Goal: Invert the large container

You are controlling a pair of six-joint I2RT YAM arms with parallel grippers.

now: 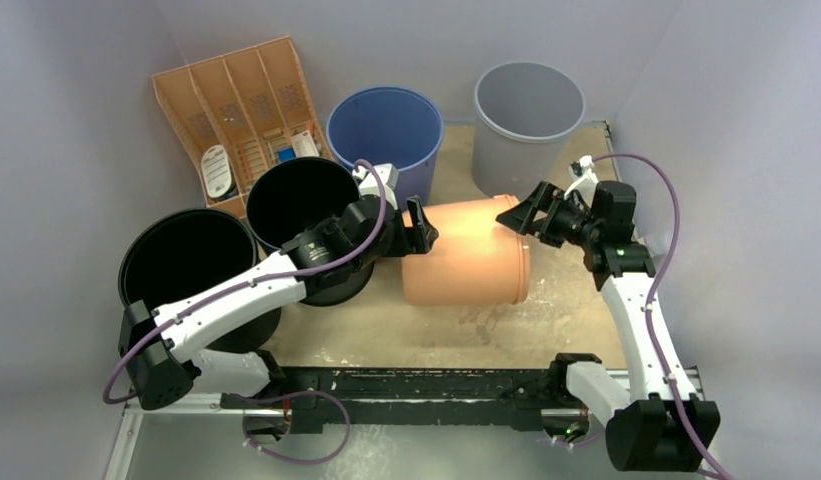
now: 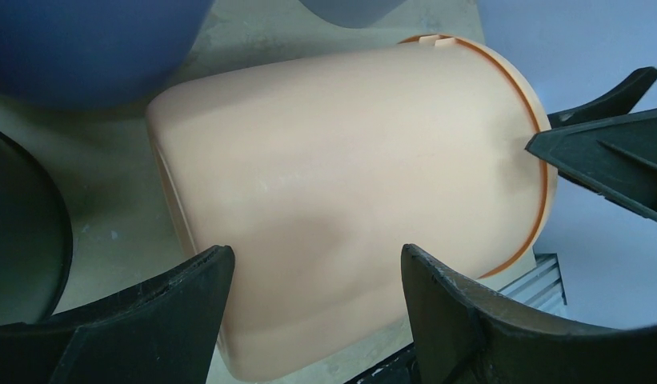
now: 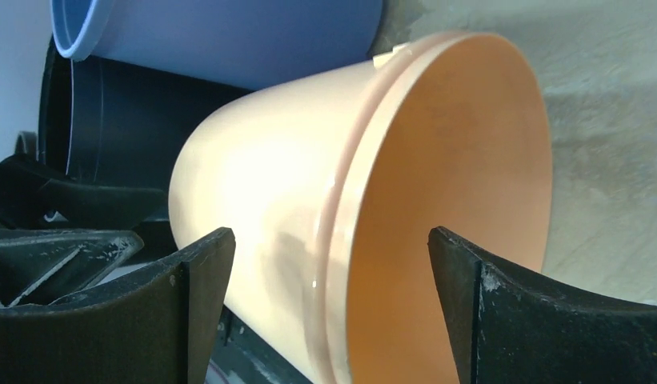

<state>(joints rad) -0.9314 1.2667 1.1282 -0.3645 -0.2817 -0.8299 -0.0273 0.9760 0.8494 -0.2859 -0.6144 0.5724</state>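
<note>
Peach container (image 1: pixel 466 262) lies on its side on the table (image 1: pixel 561 320), base to the left and rim to the right, between the arms. To finish the flip, the left gripper (image 1: pixel 420 228) should raise the base while the right gripper (image 1: pixel 527 214) guides the rim down, slowly lest it roll. The left arm reaches in high, jaws spread astride the base, grasping nothing. The right arm bends inward, jaws parted at the rim, released.

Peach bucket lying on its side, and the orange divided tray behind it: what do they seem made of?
Peach bucket: apparently moulded plastic, smooth and slightly glossy; soft highlights run along its wall and a moulded band rings the rim. Orange divided tray: probably plastic too, its dividers seemingly perforated; too small to be sure.
</note>
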